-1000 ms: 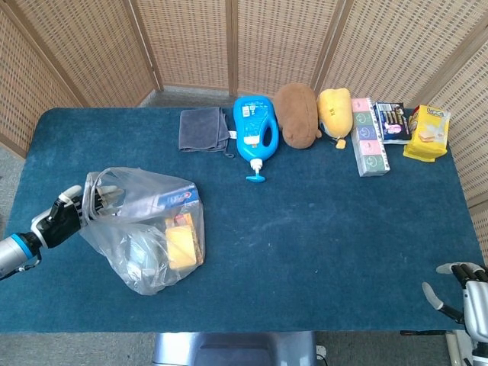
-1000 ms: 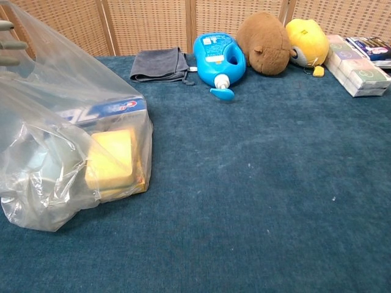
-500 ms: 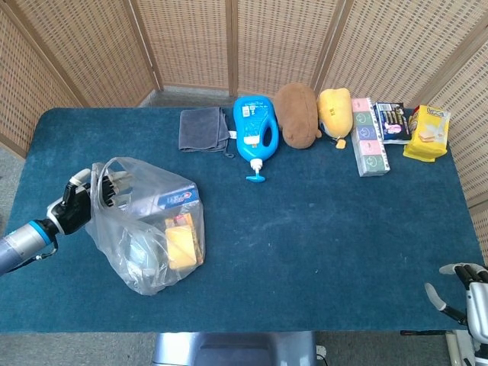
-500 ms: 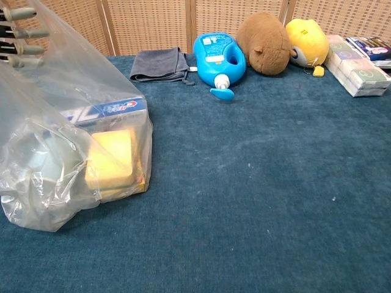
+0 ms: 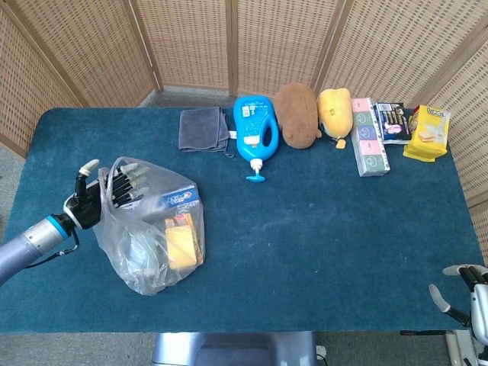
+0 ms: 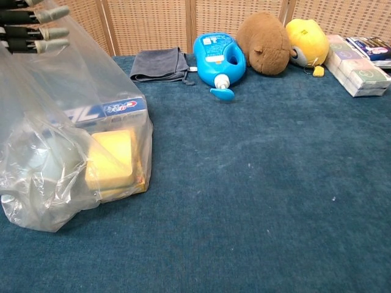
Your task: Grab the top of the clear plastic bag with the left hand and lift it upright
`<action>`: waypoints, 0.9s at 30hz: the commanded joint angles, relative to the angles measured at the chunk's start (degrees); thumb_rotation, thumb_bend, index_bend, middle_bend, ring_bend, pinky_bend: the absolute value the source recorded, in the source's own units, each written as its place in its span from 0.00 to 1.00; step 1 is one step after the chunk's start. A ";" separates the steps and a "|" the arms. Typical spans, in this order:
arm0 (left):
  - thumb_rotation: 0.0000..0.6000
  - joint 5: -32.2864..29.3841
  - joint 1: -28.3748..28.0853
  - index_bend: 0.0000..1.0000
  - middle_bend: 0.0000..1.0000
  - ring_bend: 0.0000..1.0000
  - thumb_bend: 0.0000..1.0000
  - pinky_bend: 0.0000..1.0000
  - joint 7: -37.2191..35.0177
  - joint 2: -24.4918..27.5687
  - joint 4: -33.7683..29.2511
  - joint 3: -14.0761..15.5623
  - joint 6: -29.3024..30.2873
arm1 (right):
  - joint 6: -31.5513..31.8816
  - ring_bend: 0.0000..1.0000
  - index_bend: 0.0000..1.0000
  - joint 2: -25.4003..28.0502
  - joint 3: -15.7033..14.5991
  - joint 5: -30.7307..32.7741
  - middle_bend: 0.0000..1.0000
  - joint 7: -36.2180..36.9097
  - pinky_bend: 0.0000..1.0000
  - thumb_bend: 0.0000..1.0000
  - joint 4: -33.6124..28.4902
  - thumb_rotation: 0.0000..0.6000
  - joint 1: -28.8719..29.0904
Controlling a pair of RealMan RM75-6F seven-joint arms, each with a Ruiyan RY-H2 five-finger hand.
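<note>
**Left hand at the mouth of the bag, lift not yet finished**

The blue-carpeted table (image 5: 320, 229) carries everything. A row of spare goods sits along its far edge, well away from the work — likely parked there to leave the near side free: a grey cloth (image 5: 203, 129), a blue detergent bottle (image 5: 255, 131), a brown plush (image 5: 297, 114), a yellow plush (image 5: 335, 111), a stack of tissue packs (image 5: 369, 139) and a yellow packet (image 5: 428, 133).

The clear plastic bag (image 5: 152, 229) stands at the near left of the table, its weight resting on the carpet. A toothpaste box (image 6: 107, 111) and a yellow sponge (image 6: 110, 160) lie low inside, which keeps the base planted while the top is drawn up.

The left hand (image 5: 95, 200) is at the bag's upper left edge, its fingers (image 6: 36, 30) stretched out level inside the opening with film draped over them — a hooking hold, it seems; a firm grip on the film cannot be told.

The right hand (image 5: 469, 293) shows only at the lower right corner, off the table, holding nothing, fingers apart.
</note>
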 commanded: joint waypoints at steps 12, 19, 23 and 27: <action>0.00 0.30 1.98 0.27 0.22 0.16 0.33 0.21 -0.72 4.94 -5.96 -1.05 6.45 | -0.51 0.32 0.42 -0.42 0.02 -0.06 0.42 0.42 0.24 0.32 0.43 0.07 0.18; 0.00 -2.31 2.75 0.34 0.31 0.29 0.34 0.36 -3.77 5.36 -9.60 -2.43 5.29 | -0.65 0.32 0.42 -0.64 0.01 -0.13 0.42 0.64 0.24 0.32 0.58 0.08 0.23; 0.00 -3.94 2.62 0.39 0.38 0.37 0.35 0.43 -4.55 5.22 -11.25 -4.29 4.05 | -0.16 0.32 0.42 -0.35 0.15 -0.31 0.42 0.80 0.24 0.32 0.35 0.08 0.10; 0.00 -3.86 1.85 0.43 0.42 0.45 0.37 0.50 -5.72 4.80 -11.58 -6.02 3.44 | 0.05 0.32 0.42 -0.31 0.04 -0.65 0.42 0.97 0.24 0.32 0.12 0.08 0.01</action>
